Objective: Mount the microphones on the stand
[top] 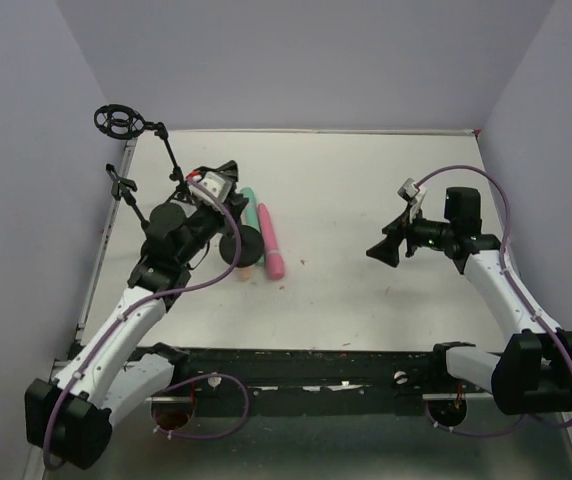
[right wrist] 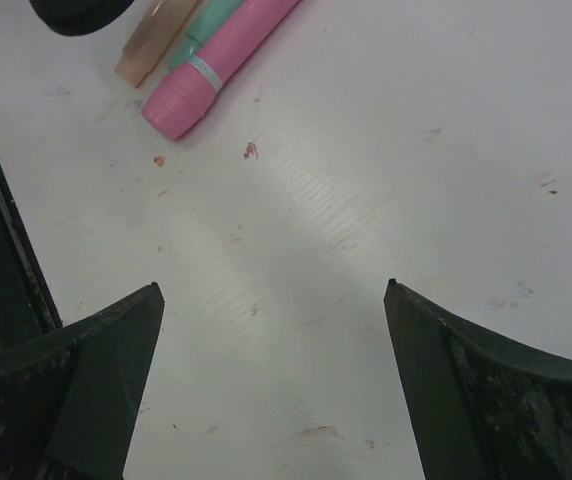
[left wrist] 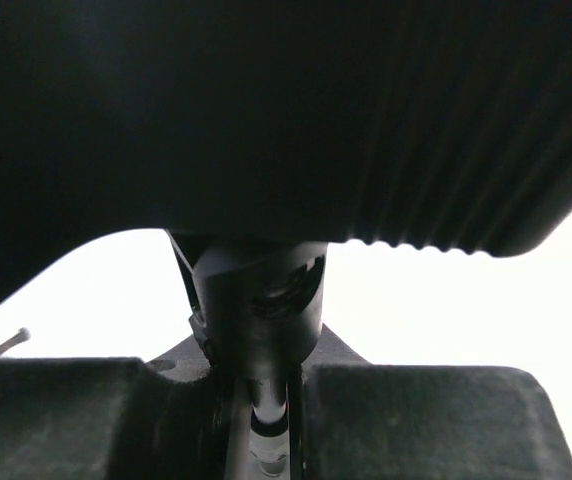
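The black microphone stand (top: 171,160) stands at the left, with a ring mount (top: 118,122) at its top and a separate clip-topped stand beside it. My left gripper (top: 194,192) is shut on a thin rod of a stand; in the left wrist view the rod (left wrist: 267,432) sits between the closed jaws (left wrist: 266,400) under a black cylinder (left wrist: 261,305). The pink microphone (top: 271,241), the teal one (top: 251,213) and the peach one (top: 249,269) lie side by side on the table; all three show in the right wrist view (right wrist: 221,60) (right wrist: 211,18) (right wrist: 151,45). My right gripper (top: 380,250) (right wrist: 271,300) is open and empty, to their right.
A black round disc (top: 249,243), the base of the stand in my left gripper, hangs in the air above the teal and peach microphones. A large dark ribbed surface (left wrist: 286,110) fills the top of the left wrist view. The white table (top: 366,190) is walled in by grey panels, with a black rail at its near edge (top: 296,365).
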Tool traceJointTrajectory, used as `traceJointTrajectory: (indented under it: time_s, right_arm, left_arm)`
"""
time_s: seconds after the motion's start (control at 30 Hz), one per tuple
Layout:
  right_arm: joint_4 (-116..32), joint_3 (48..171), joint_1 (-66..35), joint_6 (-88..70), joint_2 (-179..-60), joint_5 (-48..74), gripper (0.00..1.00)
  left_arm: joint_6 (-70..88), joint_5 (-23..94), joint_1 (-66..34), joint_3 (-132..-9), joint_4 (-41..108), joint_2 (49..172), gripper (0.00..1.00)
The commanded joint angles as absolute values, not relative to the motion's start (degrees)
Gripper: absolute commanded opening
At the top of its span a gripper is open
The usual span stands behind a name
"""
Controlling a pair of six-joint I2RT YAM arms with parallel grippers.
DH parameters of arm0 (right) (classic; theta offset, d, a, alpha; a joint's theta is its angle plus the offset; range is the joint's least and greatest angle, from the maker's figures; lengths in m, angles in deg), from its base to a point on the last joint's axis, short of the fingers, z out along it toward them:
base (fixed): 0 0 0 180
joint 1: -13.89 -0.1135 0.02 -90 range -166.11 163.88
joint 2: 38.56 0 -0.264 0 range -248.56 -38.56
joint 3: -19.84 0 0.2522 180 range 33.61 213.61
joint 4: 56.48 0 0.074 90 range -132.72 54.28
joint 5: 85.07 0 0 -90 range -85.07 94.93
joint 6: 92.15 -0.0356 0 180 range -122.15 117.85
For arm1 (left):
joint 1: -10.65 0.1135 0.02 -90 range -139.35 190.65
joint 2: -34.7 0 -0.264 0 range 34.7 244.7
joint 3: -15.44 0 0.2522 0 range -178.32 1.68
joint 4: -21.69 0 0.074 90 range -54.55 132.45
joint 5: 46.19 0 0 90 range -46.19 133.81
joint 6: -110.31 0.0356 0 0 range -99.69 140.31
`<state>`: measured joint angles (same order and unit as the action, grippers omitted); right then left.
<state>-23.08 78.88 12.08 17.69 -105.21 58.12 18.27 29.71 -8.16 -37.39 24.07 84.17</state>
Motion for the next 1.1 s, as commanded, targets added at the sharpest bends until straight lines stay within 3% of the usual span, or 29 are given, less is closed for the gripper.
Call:
traceJointTrajectory:
  time_s: [0.0,0.33,0.53,0.67,0.73,0.97,1.07]
  right_arm:
    - [-21.6,80.4,11.9,18.5,-107.3,53.3,1.00]
    - [-22.5,81.2,13.5,16.3,-109.1,45.8,1.00]
    - [-23.5,81.0,16.6,14.5,-108.5,45.4,1.00]
    - [-23.6,81.0,16.8,14.2,-109.0,45.9,1.00]
    - [-23.6,81.0,16.8,14.2,-109.1,45.9,1.00]
    - [-23.1,81.1,16.8,14.8,-109.4,47.1,1.00]
    - [-22.6,81.2,16.8,15.3,-109.7,47.6,1.00]
  left_arm:
    - [16.4,23.0,-18.4,-44.2,19.7,93.3,0.00]
    - [17.0,29.4,-33.3,-60.6,8.9,121.8,0.00]
    - [15.1,30.9,-35.4,-62.5,2.1,129.6,0.00]
    - [13.8,31.6,-35.8,-62.0,0.4,133.2,0.06]
    - [12.8,31.6,-35.8,-60.6,-1.1,133.8,0.13]
    - [12.4,33.0,-36.2,-54.8,-3.1,130.9,0.60]
    - [12.5,33.4,-36.3,-52.2,-2.8,128.3,0.69]
